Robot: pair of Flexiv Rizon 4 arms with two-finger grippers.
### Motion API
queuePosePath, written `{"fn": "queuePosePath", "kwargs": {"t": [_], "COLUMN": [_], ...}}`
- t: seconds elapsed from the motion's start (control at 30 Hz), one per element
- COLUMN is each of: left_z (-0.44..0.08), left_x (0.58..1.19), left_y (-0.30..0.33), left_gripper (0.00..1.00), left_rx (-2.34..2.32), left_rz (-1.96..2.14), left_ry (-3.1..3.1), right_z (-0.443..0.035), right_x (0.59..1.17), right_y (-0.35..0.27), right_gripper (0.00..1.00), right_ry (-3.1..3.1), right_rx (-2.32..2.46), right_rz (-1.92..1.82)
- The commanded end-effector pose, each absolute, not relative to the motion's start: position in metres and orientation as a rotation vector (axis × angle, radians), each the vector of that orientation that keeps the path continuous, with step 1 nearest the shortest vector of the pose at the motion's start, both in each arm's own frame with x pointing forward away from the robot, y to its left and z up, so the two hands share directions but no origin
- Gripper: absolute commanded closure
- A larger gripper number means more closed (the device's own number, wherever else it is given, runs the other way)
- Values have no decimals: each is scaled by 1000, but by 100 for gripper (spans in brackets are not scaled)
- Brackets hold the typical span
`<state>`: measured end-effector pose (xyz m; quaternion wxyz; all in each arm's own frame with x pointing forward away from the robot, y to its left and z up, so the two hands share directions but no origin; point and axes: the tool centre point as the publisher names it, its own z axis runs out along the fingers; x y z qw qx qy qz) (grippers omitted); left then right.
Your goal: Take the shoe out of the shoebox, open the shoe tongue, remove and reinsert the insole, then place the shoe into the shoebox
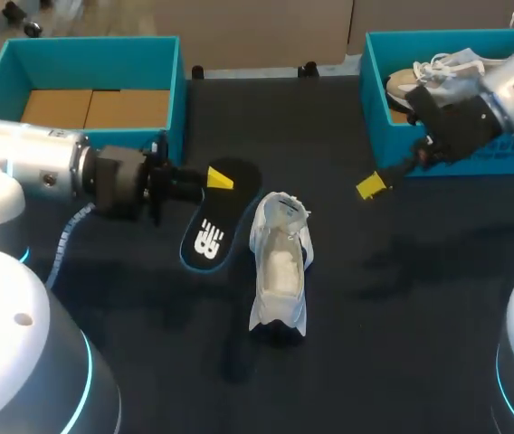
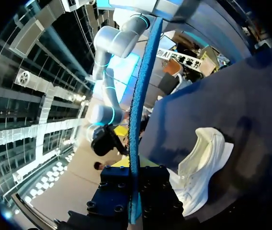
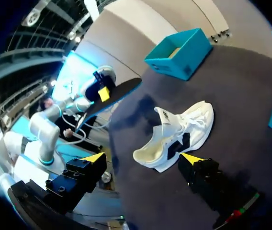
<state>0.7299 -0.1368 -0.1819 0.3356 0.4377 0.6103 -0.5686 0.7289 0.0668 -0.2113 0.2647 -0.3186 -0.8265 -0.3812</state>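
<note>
Shoe (image 1: 280,267), white, is standing on its sole near the middle of the dark worktop (image 1: 402,298), its mouth gaping wide toward the overhead camera. Just to its left, your left fingers (image 1: 220,178) are clamping the black insole (image 1: 214,226) from both sides. You are holding it by one end, and it is hanging just beside the shoe, apart from it. Seen along your left wrist, the insole is running edge-on between those fingers, showing its blue rim, with the shoe sitting off to one side.

Your right fingers (image 3: 191,157) are standing wide apart and gripping nothing. They are hovering over the worktop just in front of the right shoebox (image 1: 376,136), well apart from the shoe. From your right wrist, the shoe is sitting ahead of the open fingers, showing a dark mark on its side.

A second white shoe (image 1: 438,68) with loose laces is lying inside that teal right shoebox, partly hidden by your right arm. The left shoebox (image 1: 180,99), also teal, is sitting at the far left of the worktop, showing brown card inside, just behind your left arm.
</note>
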Motion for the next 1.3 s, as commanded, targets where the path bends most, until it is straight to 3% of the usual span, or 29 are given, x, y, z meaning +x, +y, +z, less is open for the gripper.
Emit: {"fn": "queuePosePath", "kwargs": {"t": [0.03,0.2,0.47,0.63,1.07,1.3], "left_z": [-181,-181,-175,-175,-179,-198], "left_x": [729,729,679,657,642,620], "left_y": [-136,-136,-150,-150,-154,-155], "left_gripper": [100,100,100,100,100,100], "left_rx": [1142,1142,1101,1027,920,784], "left_rz": [-1480,-1480,-1625,-1515,-1641,-1802], "left_ry": [1595,1595,1669,1806,1860,1985], "right_z": [-200,-200,-179,-183,-184,-216], "right_x": [727,727,699,672,672,661], "right_y": [68,68,65,64,68,71], "right_gripper": [0,0,0,0,0,0], "right_ry": [-2461,-2461,-2943,-3039,-3095,-3178], "right_rx": [-855,-855,-596,-577,-502,-360], "right_rz": [-921,-921,-492,-310,-268,-325]}}
